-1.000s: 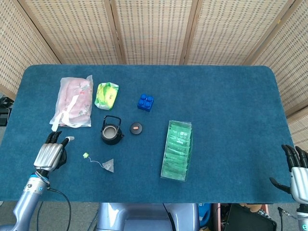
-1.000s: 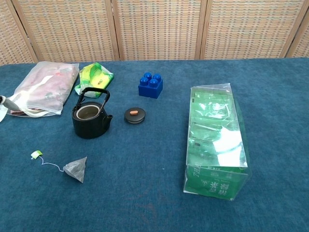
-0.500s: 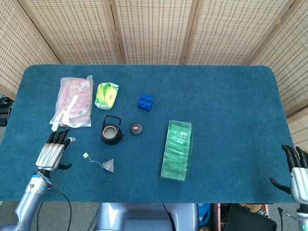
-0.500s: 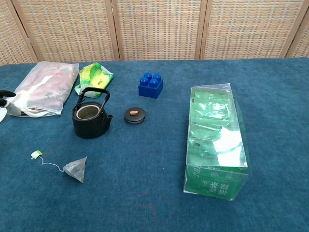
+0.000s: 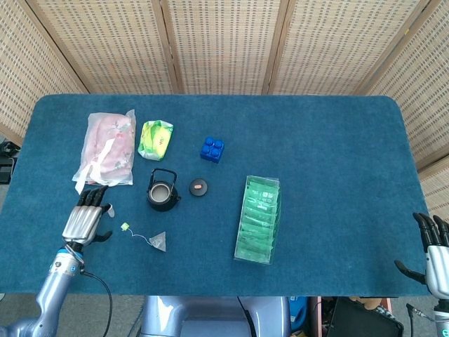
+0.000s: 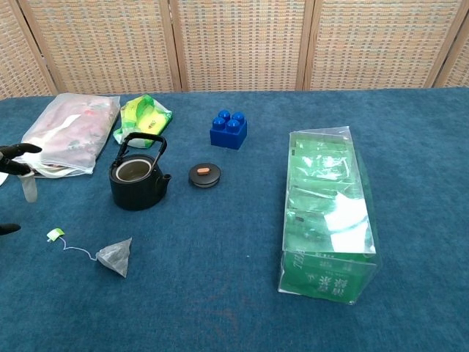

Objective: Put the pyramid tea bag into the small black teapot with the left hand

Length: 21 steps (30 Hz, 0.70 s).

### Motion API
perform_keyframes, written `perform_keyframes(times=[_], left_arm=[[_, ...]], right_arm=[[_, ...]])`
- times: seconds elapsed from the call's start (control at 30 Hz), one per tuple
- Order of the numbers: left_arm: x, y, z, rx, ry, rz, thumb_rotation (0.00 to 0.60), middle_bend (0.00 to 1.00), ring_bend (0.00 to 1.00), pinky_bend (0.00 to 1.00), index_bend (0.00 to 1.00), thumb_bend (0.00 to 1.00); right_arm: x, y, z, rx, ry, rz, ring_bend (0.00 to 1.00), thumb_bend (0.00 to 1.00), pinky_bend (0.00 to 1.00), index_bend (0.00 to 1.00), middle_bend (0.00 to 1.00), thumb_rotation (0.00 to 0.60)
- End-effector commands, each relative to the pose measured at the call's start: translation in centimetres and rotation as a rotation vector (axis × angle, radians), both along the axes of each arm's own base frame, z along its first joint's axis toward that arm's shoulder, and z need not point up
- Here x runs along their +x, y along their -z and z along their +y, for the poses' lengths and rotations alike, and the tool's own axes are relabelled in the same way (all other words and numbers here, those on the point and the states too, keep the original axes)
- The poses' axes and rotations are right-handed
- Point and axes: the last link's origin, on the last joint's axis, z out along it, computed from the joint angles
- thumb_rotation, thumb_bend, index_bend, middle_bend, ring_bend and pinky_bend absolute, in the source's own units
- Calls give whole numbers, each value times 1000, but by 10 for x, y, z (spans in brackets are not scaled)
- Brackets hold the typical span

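Note:
The grey pyramid tea bag (image 5: 158,242) (image 6: 116,257) lies on the blue table, its string running left to a small green tag (image 5: 125,226) (image 6: 55,234). Behind it stands the small black teapot (image 5: 162,191) (image 6: 138,176), lidless, handle upright. Its lid (image 5: 199,187) (image 6: 204,175) rests just to the right. My left hand (image 5: 87,216) (image 6: 15,163) hovers left of the tag, fingers spread and holding nothing; the chest view shows only its fingertips at the frame edge. My right hand (image 5: 435,247) sits at the table's near right corner, fingers apart and empty.
A pink plastic bag (image 5: 109,147) (image 6: 67,132) and a green-yellow packet (image 5: 156,139) (image 6: 141,116) lie at the back left. A blue brick (image 5: 212,149) (image 6: 229,130) sits mid-table. A clear box of green tea sachets (image 5: 259,217) (image 6: 328,213) lies to the right.
My left hand has moved right and slightly forward, toward the tea bag's tag, and more of its fingers now shows in the chest view. Nothing else has moved.

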Motion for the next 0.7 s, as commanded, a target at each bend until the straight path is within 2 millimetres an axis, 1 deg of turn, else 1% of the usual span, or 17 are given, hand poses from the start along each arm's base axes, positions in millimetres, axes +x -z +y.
perform_keyframes(times=[0.03,0.37,0.7], left_arm=[[0,7,5,-7,-2,-1,600,9,0,0,476,268],[-1,19,8,-28,-19,-2,600,20,0,0,485,269],[-4,30,9,-47,-36,3,600,21,0,0,485,319]], right_arm=[[-1,-1,0,-2,3,0,88,7,157,118,200,568],[-2,-1,2,-4,12,0,88,7,157,118,200,566],[-4,-2,4,-7,20,-2,88,7,157,118,200,570]])
